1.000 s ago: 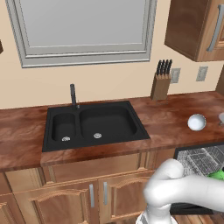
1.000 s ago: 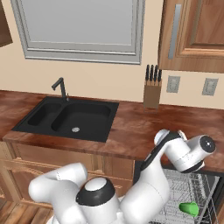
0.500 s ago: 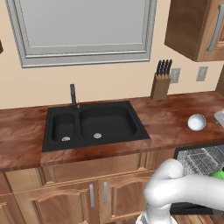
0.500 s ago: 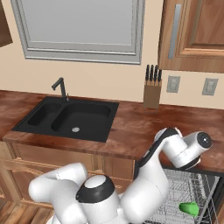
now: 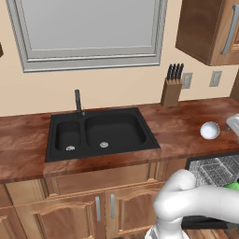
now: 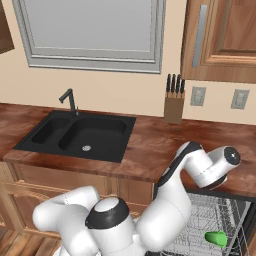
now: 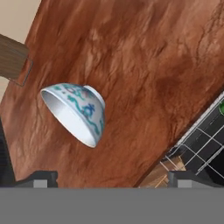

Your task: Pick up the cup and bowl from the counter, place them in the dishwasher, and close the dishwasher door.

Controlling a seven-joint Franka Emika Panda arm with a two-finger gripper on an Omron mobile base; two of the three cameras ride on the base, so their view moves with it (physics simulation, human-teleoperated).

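Left base view: the bowl (image 5: 209, 130) sits on the desk (image 5: 177, 123) at the right, well right of the sink (image 5: 100, 133) and just behind the open dishwasher (image 5: 212, 170); a bit of green, the cup (image 5: 232, 185), already shows in the rack at the frame's edge. So you're on the second pickup, by my read. Right base view: the cup (image 6: 216, 238) lies in the wire rack, lower right, and the arm's wrist reaches over the desk's front edge above the dishwasher; the bowl is hidden behind the arm here. Hand view: the bowl (image 7: 76, 111) lies on its side on the desk, patterned outside up, left of centre and well apart from the finger tips (image 7: 41, 178); the rack corner shows lower right. Your hand (image 7: 111, 180) is spread wide and carries nothing. Next move, as I judge it: bring the hand across until the bowl sits between the fingers, come down, and close on its rim or foot. The domed, glossy side may slip.
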